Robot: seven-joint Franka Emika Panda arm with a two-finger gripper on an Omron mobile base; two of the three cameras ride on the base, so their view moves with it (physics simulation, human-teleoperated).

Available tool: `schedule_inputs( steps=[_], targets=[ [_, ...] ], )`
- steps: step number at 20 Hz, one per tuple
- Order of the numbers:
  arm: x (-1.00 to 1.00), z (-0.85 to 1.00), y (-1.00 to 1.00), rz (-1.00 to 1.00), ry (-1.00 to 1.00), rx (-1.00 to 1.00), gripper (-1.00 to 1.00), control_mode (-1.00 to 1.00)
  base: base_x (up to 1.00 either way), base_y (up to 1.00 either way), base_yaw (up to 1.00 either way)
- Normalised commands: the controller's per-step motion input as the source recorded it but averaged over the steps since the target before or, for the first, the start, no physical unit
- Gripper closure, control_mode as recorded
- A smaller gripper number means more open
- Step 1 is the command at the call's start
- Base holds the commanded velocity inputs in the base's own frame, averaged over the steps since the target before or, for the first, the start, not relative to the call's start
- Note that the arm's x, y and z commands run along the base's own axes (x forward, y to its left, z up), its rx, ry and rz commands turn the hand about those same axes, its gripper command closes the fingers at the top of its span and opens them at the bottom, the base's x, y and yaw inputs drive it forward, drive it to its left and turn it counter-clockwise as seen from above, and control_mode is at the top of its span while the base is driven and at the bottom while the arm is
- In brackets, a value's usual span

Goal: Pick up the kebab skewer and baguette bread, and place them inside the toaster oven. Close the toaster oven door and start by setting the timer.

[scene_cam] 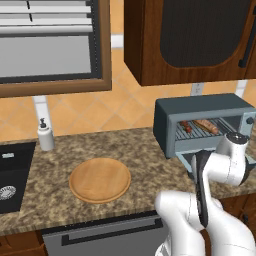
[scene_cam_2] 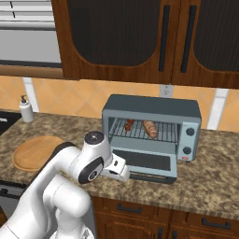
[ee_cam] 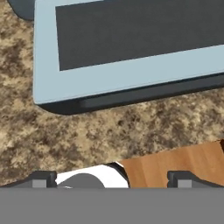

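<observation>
The toaster oven (scene_cam_2: pixel 151 109) stands on the counter with its door (scene_cam_2: pixel 147 161) dropped flat open. On the wire rack inside lie the kebab skewer (scene_cam_2: pixel 130 124) at the left and the baguette bread (scene_cam_2: pixel 150 129) beside it; both also show in the left base view, the kebab skewer (scene_cam: pixel 186 126) and the baguette bread (scene_cam: pixel 207 126). My gripper (ee_cam: pixel 113 179) is open and empty, its fingertips (ee_cam: pixel 41 179) wide apart. It hangs just in front of the door's bar handle (ee_cam: pixel 148 94), looking down on the dark glass (ee_cam: pixel 131 30).
An empty round wooden plate (scene_cam: pixel 100 180) lies on the granite counter (scene_cam: pixel 145 160) left of the oven. A soap dispenser (scene_cam: pixel 45 135) and a black sink (scene_cam: pixel 12 175) are at the far left. Two knobs (scene_cam_2: pixel 189 140) sit on the oven's right panel. Dark cabinets (scene_cam_2: pixel 140 37) hang overhead.
</observation>
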Motion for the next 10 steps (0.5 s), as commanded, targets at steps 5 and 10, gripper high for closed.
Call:
schedule_inputs(
  steps=[5, 10],
  targets=[
    [0.02, -0.23, 0.0, 0.07, 0.0, 0.0, -1.0, -1.0, 0.0, 0.0, 0.0],
    [0.12, -0.22, 0.0, 0.02, 0.01, 0.0, -1.0, -1.0, 0.0, 0.0, 0.0]
  ],
)
